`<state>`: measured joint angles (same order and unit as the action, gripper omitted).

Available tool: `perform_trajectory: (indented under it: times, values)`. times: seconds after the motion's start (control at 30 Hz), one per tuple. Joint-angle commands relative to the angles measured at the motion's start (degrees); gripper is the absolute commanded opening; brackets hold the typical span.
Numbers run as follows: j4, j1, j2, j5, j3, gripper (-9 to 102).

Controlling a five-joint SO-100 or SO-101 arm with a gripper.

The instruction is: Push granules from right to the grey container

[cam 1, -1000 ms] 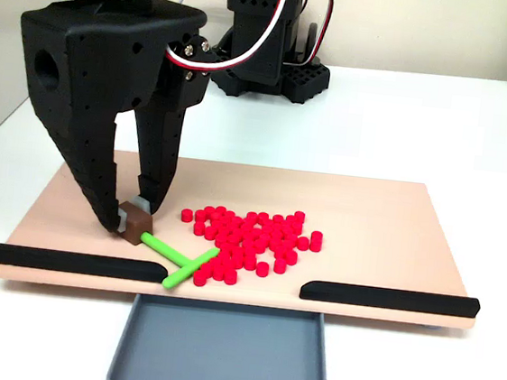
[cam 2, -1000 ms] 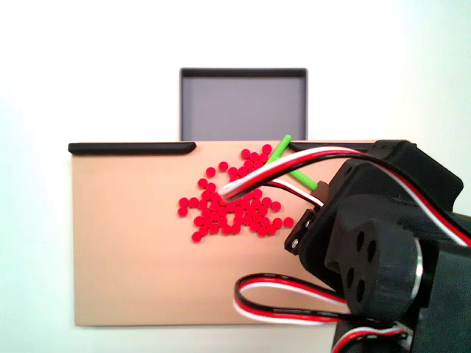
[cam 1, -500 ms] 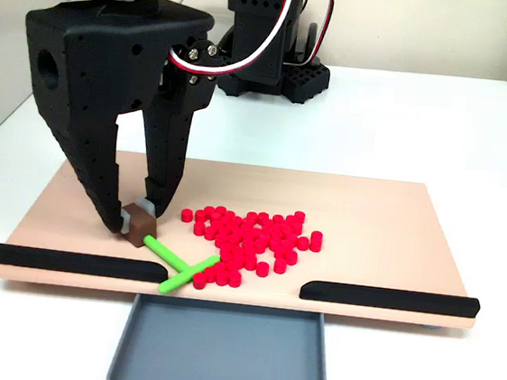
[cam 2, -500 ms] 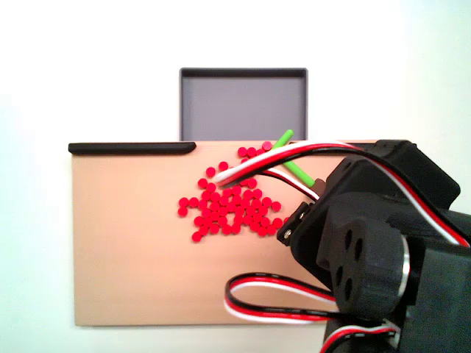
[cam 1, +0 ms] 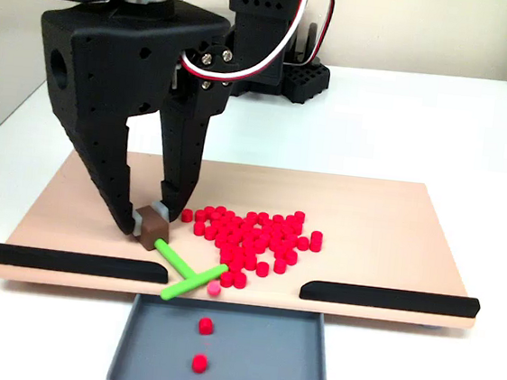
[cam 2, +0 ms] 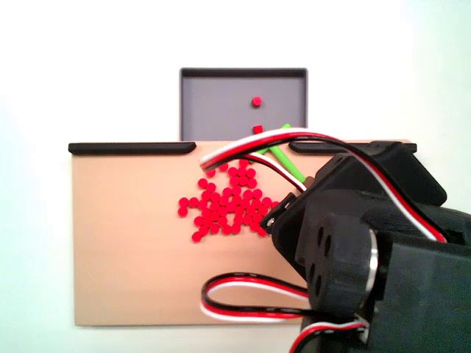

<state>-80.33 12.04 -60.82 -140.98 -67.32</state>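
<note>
My black gripper (cam 1: 151, 223) is shut on the brown block at the end of a green T-shaped stick (cam 1: 186, 272), low over the tan board's left half in a fixed view. The stick's crossbar lies at the gap between the black strips and touches the left end of the red granules (cam 1: 253, 235). Two granules (cam 1: 205, 326) lie in the grey container (cam 1: 263, 359), and one sits at the board's front edge (cam 1: 214, 288). From above, the granules (cam 2: 224, 206) lie mid-board. The container (cam 2: 213, 103) holds two. The arm (cam 2: 353, 243) hides the fingers.
The tan board (cam 1: 387, 218) has bare room to the right of the pile. Black edge strips (cam 1: 78, 262) (cam 1: 390, 298) flank the gap above the container. The arm's base (cam 1: 267, 64) stands behind the board on the white table.
The gripper moved right along the board in the front view with the stick. The crossbar swept the nearest granules toward the gap. Two dropped into the grey container and one reached the edge.
</note>
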Motion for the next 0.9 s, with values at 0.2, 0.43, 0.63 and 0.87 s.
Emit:
perform_trajectory:
  times: [0.2,0.43,0.63,0.87]
  values:
    - [0.4,-0.9,-1.3,4.1,0.9,0]
    - [0.4,-1.2,-1.8,6.5,1.0,0]
    - [0.4,-1.9,-2.0,8.3,1.0,0]
    - [0.4,-1.8,-3.8,8.3,1.0,0]
